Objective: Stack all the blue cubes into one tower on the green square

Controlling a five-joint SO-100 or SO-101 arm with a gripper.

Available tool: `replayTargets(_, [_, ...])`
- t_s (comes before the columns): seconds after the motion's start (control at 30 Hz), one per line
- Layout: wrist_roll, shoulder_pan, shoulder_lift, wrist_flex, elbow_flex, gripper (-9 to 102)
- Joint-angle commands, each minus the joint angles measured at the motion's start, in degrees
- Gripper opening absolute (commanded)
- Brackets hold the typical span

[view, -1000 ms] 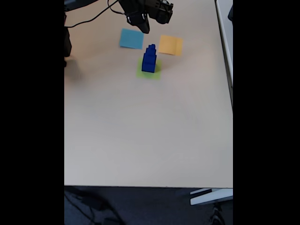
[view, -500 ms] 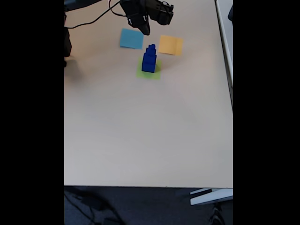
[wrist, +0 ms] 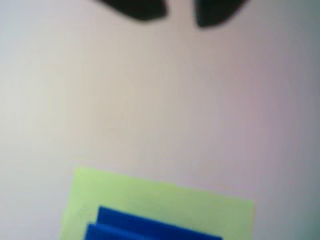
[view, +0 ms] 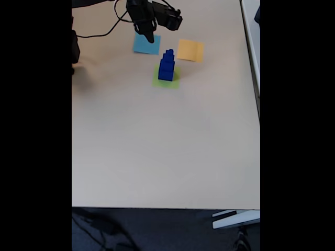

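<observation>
In the fixed view, the claw (view: 150, 36) hangs near the far edge of the table (view: 157, 146), with its dark tips over the near-right part of the light-blue square (view: 146, 43). Nothing is held between the tips. In the wrist view, the claw (wrist: 180, 12) enters from the top edge as two dark, blurred tips with a narrow strip of bare table between them; the tips stand slightly apart and do not touch each other.

In the fixed view, the blue cubes (view: 166, 66) stand as one upright tower, below and to the right of the claw and clear of it. The tower narrows from a wide base to a small top cube. The exact number of cubes cannot be told at this size. The tower stands on the green square (view: 173, 82), whose edges show around the base of the tower. In the wrist view, the green square (wrist: 165, 200) lies well below the claw tips, with bare table between, and the blue cubes (wrist: 150, 225) show as stepped blue edges at the bottom edge.

In the fixed view, the orange-yellow square (view: 190, 50) lies to the right of the claw, flat on the table. A black cable (view: 104, 29) runs to the left of the claw.
</observation>
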Motion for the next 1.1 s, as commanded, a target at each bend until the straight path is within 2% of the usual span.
replayTargets(0.0, [-2.2,-1.23,11.51,-2.99,7.82,0])
replayTargets(0.2, [-4.92,-1.85,27.95,-8.53,29.27,0])
replayTargets(0.6, [-19.42,-1.67,65.65,-29.88,74.27,0])
replayTargets(0.77, [-28.83,-1.32,71.89,-35.24,81.3,0])
replayTargets(0.87, [-36.39,-2.2,84.64,-39.81,90.79,0])
replayTargets(0.97, [-38.58,-3.6,98.26,-39.55,99.76,0])
replayTargets(1.07, [-41.31,-4.66,98.17,-39.9,101.43,0])
